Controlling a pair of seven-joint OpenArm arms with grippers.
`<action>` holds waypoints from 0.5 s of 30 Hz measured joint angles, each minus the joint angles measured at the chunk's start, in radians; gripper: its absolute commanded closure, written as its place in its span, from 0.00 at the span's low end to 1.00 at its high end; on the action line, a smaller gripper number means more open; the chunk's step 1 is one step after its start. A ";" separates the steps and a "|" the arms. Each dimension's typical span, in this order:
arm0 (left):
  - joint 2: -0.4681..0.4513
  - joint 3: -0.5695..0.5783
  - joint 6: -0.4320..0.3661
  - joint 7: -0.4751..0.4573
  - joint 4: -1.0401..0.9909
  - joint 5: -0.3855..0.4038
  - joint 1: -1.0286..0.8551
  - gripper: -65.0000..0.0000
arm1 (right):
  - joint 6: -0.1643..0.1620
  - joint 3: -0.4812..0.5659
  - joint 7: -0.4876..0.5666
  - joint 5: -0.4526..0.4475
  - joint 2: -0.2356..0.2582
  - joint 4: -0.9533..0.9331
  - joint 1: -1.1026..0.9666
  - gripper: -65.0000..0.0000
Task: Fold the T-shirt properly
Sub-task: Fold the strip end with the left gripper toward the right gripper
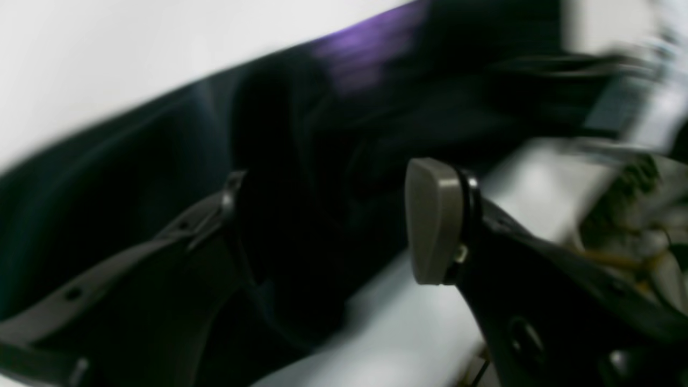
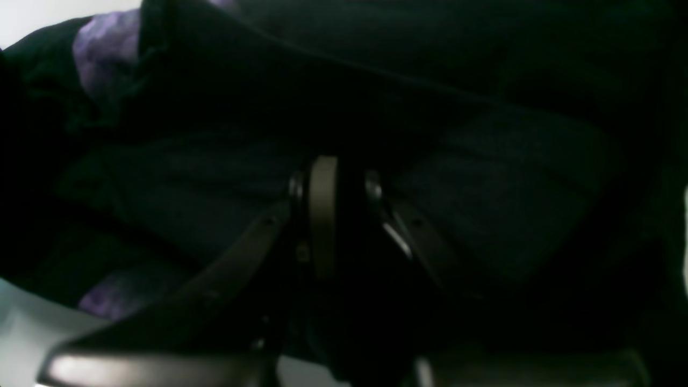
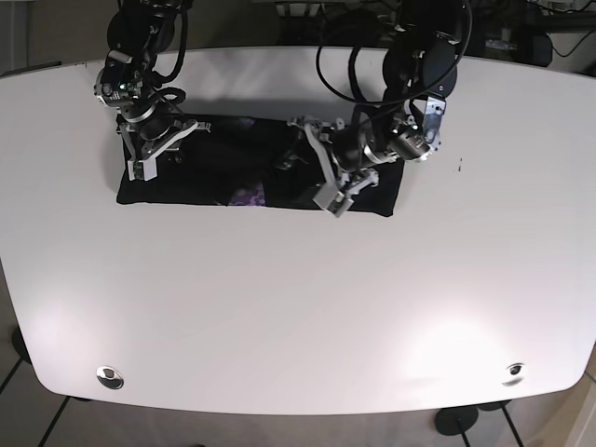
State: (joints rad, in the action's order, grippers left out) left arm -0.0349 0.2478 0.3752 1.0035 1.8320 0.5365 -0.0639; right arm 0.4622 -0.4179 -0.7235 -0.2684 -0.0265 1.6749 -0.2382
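The black T-shirt (image 3: 214, 177) lies folded into a long strip across the far part of the white table (image 3: 298, 307), with a purple print (image 3: 247, 196) showing at its front edge. My left gripper (image 3: 321, 168) is open over the strip's right half. In the left wrist view (image 1: 328, 209) its fingers stand wide apart with dark cloth (image 1: 301, 161) between them; the view is blurred. My right gripper (image 3: 154, 149) is at the strip's left end. In the right wrist view (image 2: 349, 199) its pads are close together on the black cloth (image 2: 510, 177).
Cables and dark equipment (image 3: 521, 28) lie beyond the table's far edge. Two small round fittings sit near the front corners (image 3: 110, 376) (image 3: 513, 371). A small dark mark (image 3: 459, 166) is on the table right of the shirt.
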 measured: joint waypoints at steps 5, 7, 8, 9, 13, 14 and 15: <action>-0.014 -0.041 0.017 0.000 0.079 0.007 0.004 0.46 | 0.048 0.000 -0.014 0.004 0.001 0.050 -0.008 0.91; -0.037 -0.109 0.014 0.002 0.079 0.002 0.000 0.48 | 0.060 -0.001 -0.018 0.006 -0.001 0.115 -0.010 0.90; -0.048 -0.145 0.014 0.002 0.079 0.002 -0.003 0.53 | 0.060 -0.001 -0.016 0.006 -0.002 0.152 -0.008 0.90; -0.061 -0.175 0.014 0.002 0.079 0.003 -0.005 0.58 | 0.063 -0.001 -0.016 0.002 -0.004 0.188 -0.007 0.87; -0.114 -0.335 0.153 -0.002 0.068 -0.002 -0.057 0.91 | 0.063 -0.100 -0.146 -0.067 -0.050 0.308 0.017 0.35; -0.122 -0.360 0.192 0.001 0.051 -0.005 -0.070 0.95 | 0.063 -0.155 -0.178 -0.133 -0.048 0.308 0.031 0.26; -0.127 -0.381 0.224 0.003 0.029 -0.005 -0.076 0.96 | 0.062 -0.217 -0.208 -0.191 -0.045 0.300 0.046 0.18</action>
State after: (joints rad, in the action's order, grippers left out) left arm -0.1616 -0.1329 0.5987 1.0065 1.8606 0.5312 -0.1402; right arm 0.5243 -0.6353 -0.9318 -0.4591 -0.0719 1.9751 -0.1925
